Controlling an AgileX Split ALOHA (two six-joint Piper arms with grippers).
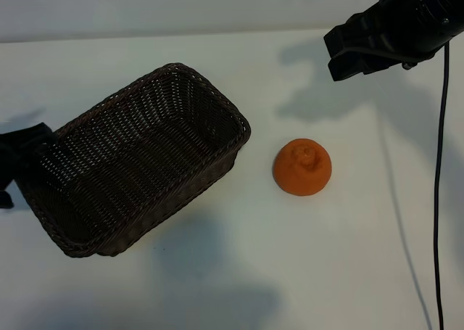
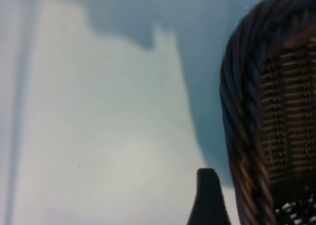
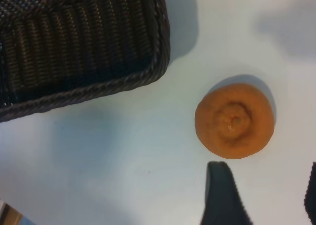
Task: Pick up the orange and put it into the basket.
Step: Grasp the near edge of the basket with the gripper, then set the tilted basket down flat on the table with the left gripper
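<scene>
The orange (image 1: 302, 167) rests on the white table to the right of the basket (image 1: 138, 159), knob up and apart from it. The dark woven basket lies diagonally and holds nothing. My right gripper (image 1: 348, 54) hangs open above the table behind the orange; in the right wrist view the orange (image 3: 234, 120) lies just ahead of its spread fingers (image 3: 222, 198), untouched. My left gripper (image 1: 22, 163) sits at the basket's left end. In the left wrist view one of its fingers (image 2: 207, 200) stands just outside the braided rim (image 2: 242, 136) with a thin gap; the other finger is hidden.
A black cable (image 1: 437, 199) runs down the right side of the table (image 1: 326, 272). Arm shadows fall on the white surface behind the orange and in front of the basket.
</scene>
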